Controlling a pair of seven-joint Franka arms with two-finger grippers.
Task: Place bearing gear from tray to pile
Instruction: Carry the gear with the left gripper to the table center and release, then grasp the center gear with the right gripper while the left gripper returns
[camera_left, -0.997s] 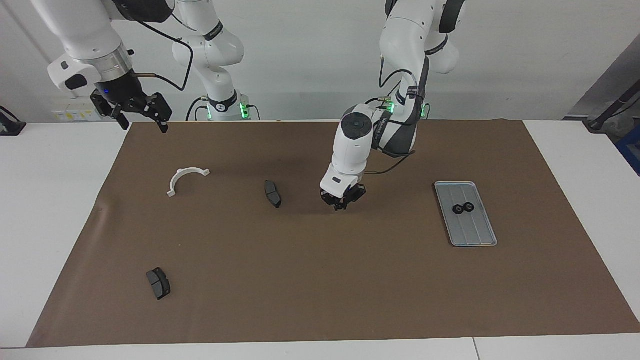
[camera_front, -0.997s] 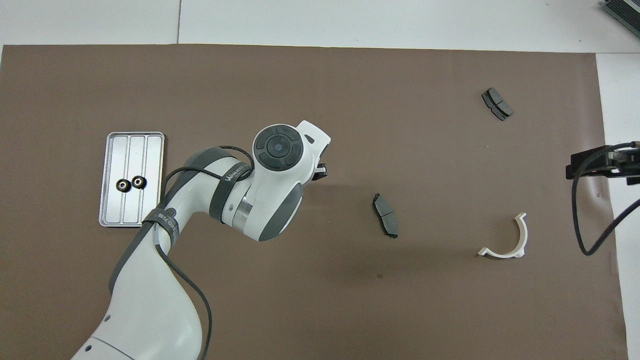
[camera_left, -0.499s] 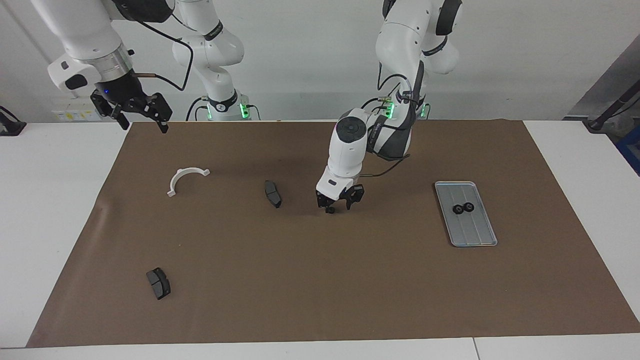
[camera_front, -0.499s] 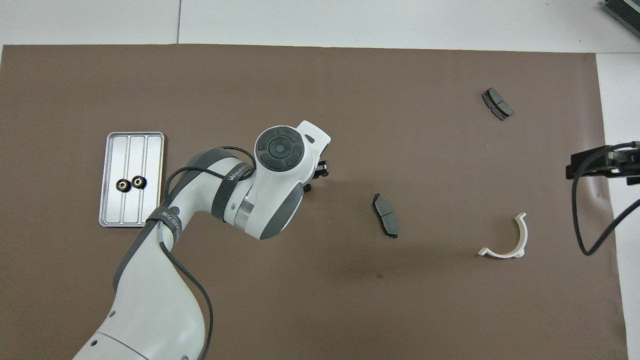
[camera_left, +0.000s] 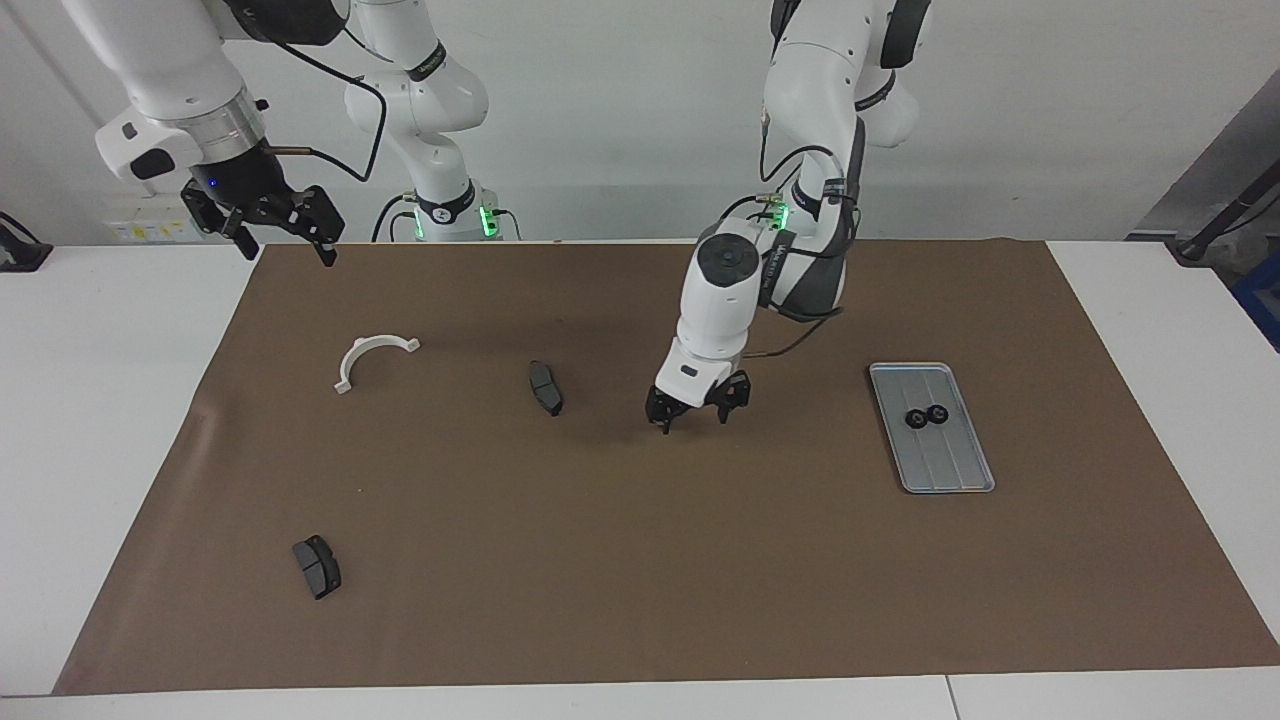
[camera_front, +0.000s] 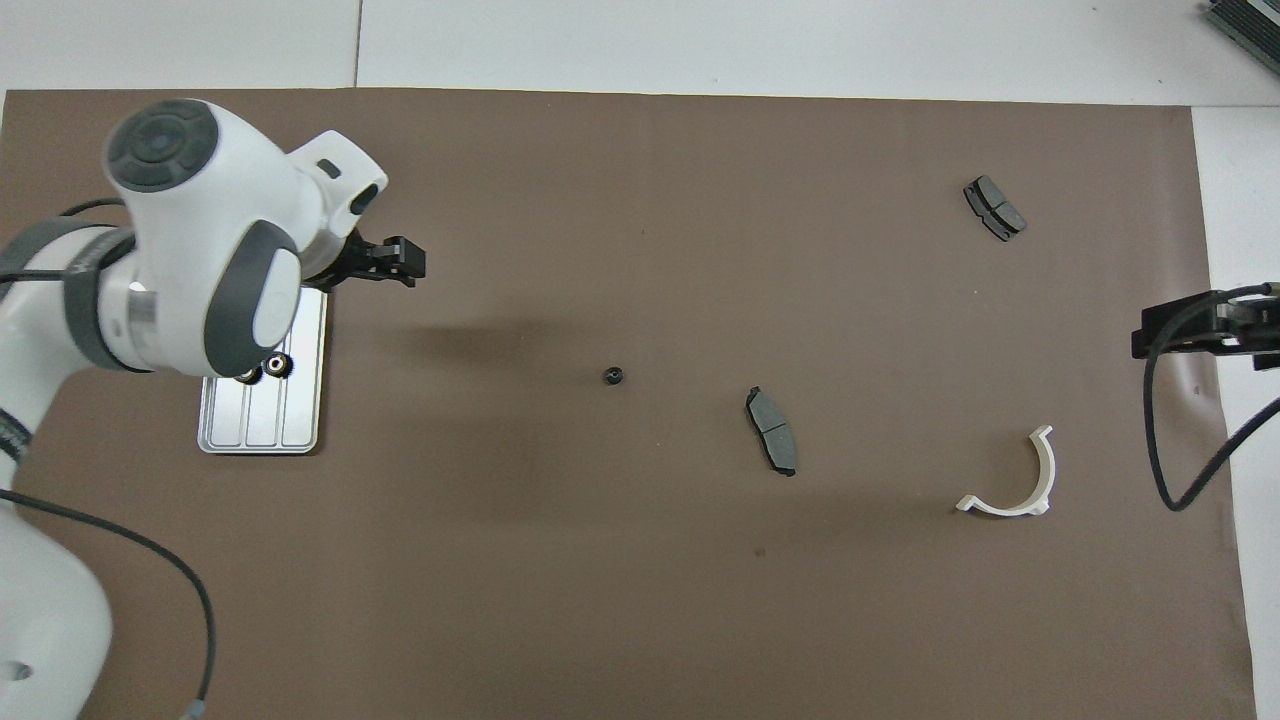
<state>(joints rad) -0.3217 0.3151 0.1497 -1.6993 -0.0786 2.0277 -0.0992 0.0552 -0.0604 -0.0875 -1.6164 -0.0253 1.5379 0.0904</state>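
Two black bearing gears sit in the ridged silver-grey metal tray. We judge a third small black gear released beside the dark grey curved brake pad, apart from the other two. The left gripper hangs over the brown mat, jaws spread and empty. The right gripper waits over the mat's edge, jaws spread.

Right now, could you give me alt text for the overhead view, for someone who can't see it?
A small black bearing gear lies alone on the brown mat near a dark brake pad, while the left pincer hangs by the silver tray, which holds two more gears. The right pincer waits at the mat's edge.
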